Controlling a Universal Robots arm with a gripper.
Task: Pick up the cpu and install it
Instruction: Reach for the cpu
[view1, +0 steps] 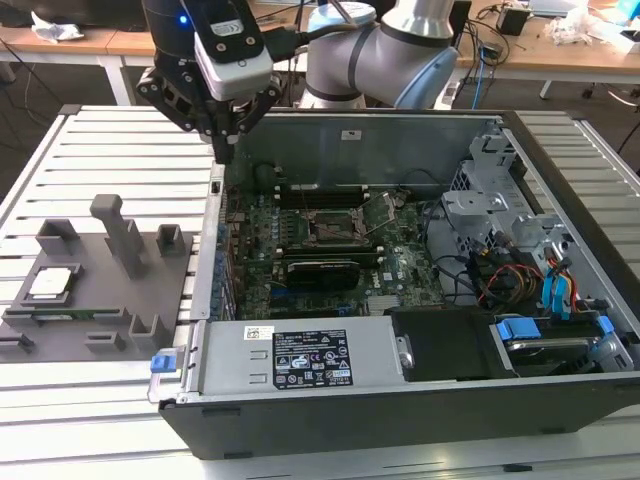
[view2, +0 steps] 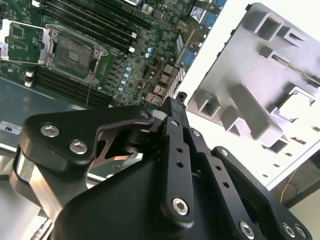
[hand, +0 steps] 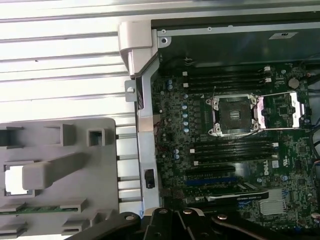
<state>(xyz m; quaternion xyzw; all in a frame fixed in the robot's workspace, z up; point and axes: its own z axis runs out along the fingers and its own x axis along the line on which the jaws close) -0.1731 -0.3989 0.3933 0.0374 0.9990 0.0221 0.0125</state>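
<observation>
The cpu (view1: 50, 283) is a small silver square with a pale border, lying in a recess of the grey fixture (view1: 100, 300) at the exterior view's left. In the first wrist view the cpu (hand: 14, 180) shows as a pale square partly behind a fixture post. My gripper (view1: 228, 148) hangs above the case's left wall, between the fixture and the motherboard, its fingers together and nothing in them. The dark socket (view1: 330, 227) on the motherboard stands with its metal lid flipped up, also seen as the socket (hand: 234, 115) and the socket (view2: 72, 52). The gripper (view2: 173, 102) points down beside the case edge.
The open computer case (view1: 400, 400) lies on a slatted white table (view1: 110, 150). A black expansion card (view1: 322, 270) sits below the socket. Drive cages and cables (view1: 520, 270) crowd the exterior view's right. Upright posts (view1: 125, 235) rise from the fixture.
</observation>
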